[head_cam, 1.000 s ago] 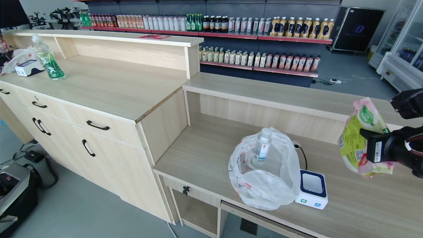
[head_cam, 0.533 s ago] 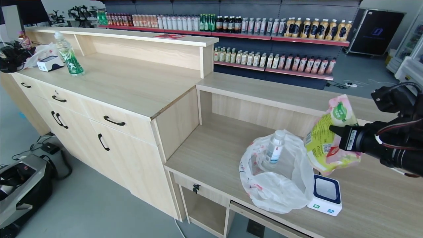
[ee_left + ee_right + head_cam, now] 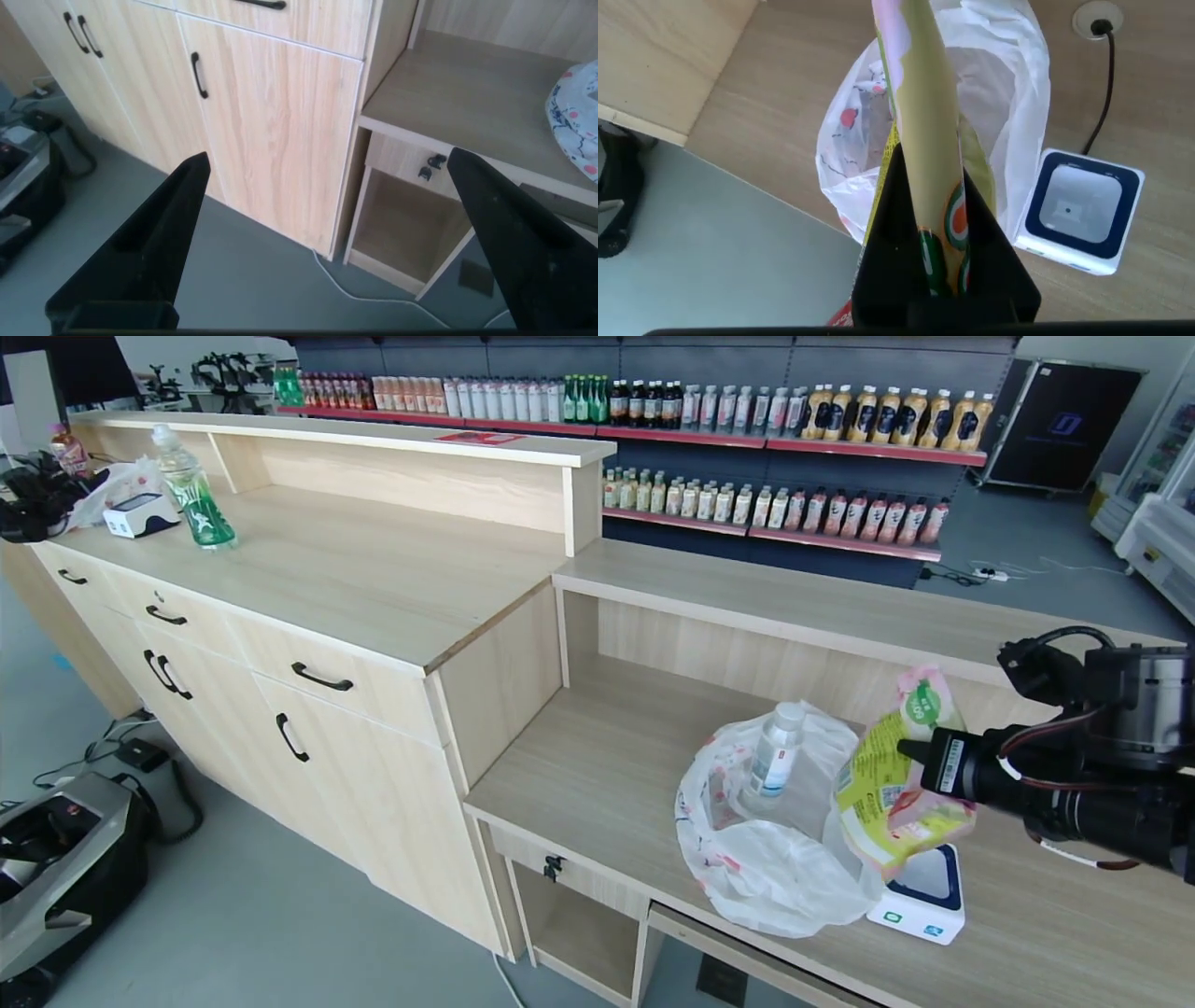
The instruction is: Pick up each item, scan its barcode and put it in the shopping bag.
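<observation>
From the head view, the right gripper (image 3: 920, 753) is clamped on a yellow-green and pink foil snack pouch (image 3: 878, 793). It holds the pouch upright at the right rim of the thin white plastic shopping bag (image 3: 766, 873), above the white square scanner (image 3: 924, 903). Bag and scanner stand touching on the pale wooden counter (image 3: 607, 775). A clear bottle (image 3: 773, 756) with a white label stands in the bag. The pouch carries a round green badge and a small square code; its print is too small to read. Shelves (image 3: 747, 429) of drinks line the back.

From the left wrist view, the left gripper (image 3: 329, 163) is spread wide and holds nothing, above the grey floor before a wooden cabinet door (image 3: 271, 121).

The right wrist view looks down the pouch edge-on between the pinching fingers, over the bag's open mouth. It also shows the scanner's glass window and a black cable (image 3: 1102, 93).
</observation>
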Available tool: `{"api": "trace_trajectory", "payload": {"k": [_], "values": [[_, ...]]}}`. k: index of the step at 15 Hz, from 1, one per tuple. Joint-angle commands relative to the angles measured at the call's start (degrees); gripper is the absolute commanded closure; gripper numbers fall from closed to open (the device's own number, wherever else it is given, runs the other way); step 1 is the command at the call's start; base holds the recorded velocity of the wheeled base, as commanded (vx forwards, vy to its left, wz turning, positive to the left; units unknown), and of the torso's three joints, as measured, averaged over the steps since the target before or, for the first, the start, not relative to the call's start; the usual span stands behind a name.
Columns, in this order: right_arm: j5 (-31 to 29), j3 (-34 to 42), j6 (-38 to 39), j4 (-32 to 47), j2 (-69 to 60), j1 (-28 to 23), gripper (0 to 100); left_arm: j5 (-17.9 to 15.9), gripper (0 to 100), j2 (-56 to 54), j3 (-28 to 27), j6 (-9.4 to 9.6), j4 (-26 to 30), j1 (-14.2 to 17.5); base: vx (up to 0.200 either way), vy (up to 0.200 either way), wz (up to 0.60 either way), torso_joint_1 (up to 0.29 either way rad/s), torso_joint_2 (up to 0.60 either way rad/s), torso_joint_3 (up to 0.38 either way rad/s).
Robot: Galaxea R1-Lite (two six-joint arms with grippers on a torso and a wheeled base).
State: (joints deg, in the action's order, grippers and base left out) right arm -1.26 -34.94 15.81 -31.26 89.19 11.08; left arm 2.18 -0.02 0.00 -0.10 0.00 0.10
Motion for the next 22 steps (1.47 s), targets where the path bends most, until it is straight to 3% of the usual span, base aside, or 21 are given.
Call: {"api": "trace_trajectory", "payload": {"k": [1,5,13,17,22], "values": [[0.38,-0.13,0.01,-0.30,3.63,1.31,100,0.02,0,0.02,0.00,0.01,0.00,-0.01,0.000,0.000,0.00,0.000,0.00,0.000],[0.46,-0.13,-0.08,-3.64,8.55,2.72,100,0.02,0,0.02,0.00,0.01,0.00,-0.01,0.000,0.000,0.00,0.000,0.00,0.000],[0.73,-1.10,0.10,-15.24,17.51,-0.18,100,0.02,0,0.02,0.00,0.01,0.00,-0.01,0.000,0.000,0.00,0.000,0.00,0.000],[2.13,-2.68,-2.28,-16.12,19.71,-0.62,100,0.02,0,0.02,0.00,0.01,0.00,-0.01,0.000,0.000,0.00,0.000,0.00,0.000],[2.13,-3.21,-3.33,-17.35,21.82,-5.37,100,0.10,0,0.02,0.00,0.01,0.00,-0.01,0.000,0.000,0.00,0.000,0.00,0.000]]}}
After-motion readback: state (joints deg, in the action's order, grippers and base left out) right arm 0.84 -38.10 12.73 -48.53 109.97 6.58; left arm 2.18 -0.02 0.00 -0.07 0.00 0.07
